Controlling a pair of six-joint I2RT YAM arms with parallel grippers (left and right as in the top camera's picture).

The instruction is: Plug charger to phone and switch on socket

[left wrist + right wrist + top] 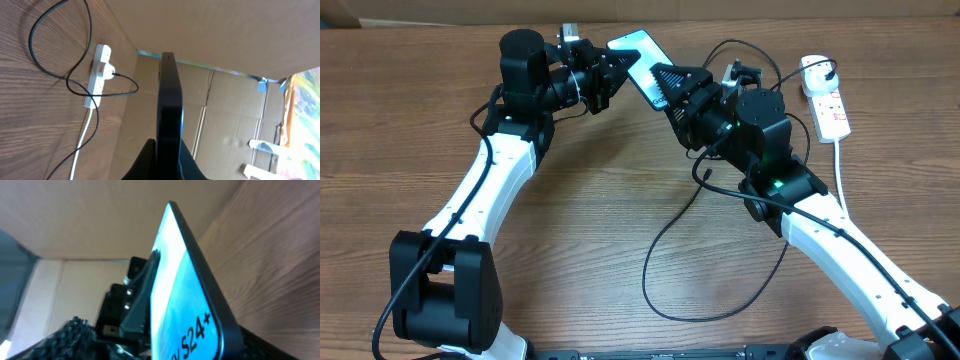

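Phone: one smartphone (632, 50), near the far middle of the tabletop, lifted and tilted; its light blue screen reads "S24+" in the right wrist view (185, 295), and the left wrist view (169, 100) shows it edge-on as a thin dark slab.
Left claw: (603, 75) clamped narrow on the phone, one finger (142, 287) lying on the screen.
Right claw: (665, 82) just beside the phone's near-right end; it stands wide open; I cannot tell whether it touches.
Charger: one thin black cable (670, 265), lying in a big loose loop on the wood under the right arm and running up to the white plug (815, 70); its connector tip is not clear to me.
Socket: one white extension block (830, 100) at the far right, red marks on top, the plug seated in its far end.
Cord: one thick white cord (840, 170) leaving the block's near end toward the front.
Surface: brown wood-grain tabletop (620, 200).
Room: plain cardboard panels (740, 15) along the far edge.
Arms: two, white and black.
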